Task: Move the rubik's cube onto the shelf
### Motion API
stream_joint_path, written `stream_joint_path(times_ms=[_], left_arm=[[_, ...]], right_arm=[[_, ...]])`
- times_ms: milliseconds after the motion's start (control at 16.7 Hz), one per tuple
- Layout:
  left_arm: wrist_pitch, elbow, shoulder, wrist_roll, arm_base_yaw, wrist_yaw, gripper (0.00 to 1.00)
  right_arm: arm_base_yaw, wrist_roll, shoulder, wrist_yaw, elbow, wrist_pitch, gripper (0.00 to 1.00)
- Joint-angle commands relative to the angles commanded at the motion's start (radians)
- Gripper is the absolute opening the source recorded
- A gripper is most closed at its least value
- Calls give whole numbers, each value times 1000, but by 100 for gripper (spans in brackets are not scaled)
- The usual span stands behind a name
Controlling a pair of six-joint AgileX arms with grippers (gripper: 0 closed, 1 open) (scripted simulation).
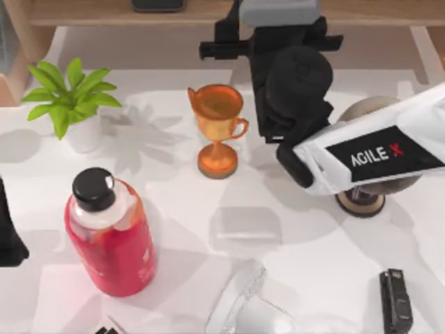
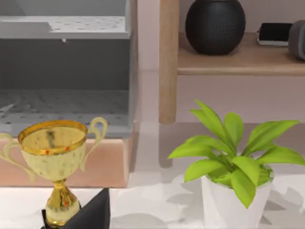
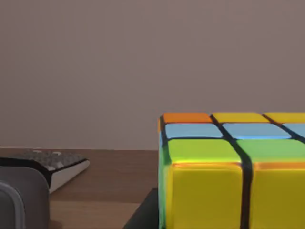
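Right gripper (image 1: 240, 31) reaches over the shelf (image 1: 104, 12), its grip impossible to tell; the rubik's cube (image 3: 233, 171), cut off, sits level beneath it.

A white tabletop (image 1: 313, 257) fills most of the top view, with soft shadows falling across it. A plain pinkish-beige wall (image 3: 143, 57) rises behind. A grey cabinet (image 2: 62, 71) occupies the left wrist view's upper left.

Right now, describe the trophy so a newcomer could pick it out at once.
Start at the white table in the top view, near its back edge by the wooden shelf. The trophy stands between the potted plant and the right arm. It alone is shiny copper-orange, two-handled, on a stem.
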Motion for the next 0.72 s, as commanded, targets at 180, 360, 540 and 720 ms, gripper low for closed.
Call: stream_joint_path(times_ms=[180,360,540,720], left_arm=[[0,0,0,0,0,0,100],[0,0,0,0,0,0,100],[0,0,0,0,0,0,100],[0,0,0,0,0,0,100]], right_arm=[[24,-28,3,90,-48,63,0],[36,-40,1,127,-71,85,0],[36,-40,1,127,-71,85,0],[30,-38,2,125,-65,82,0]])
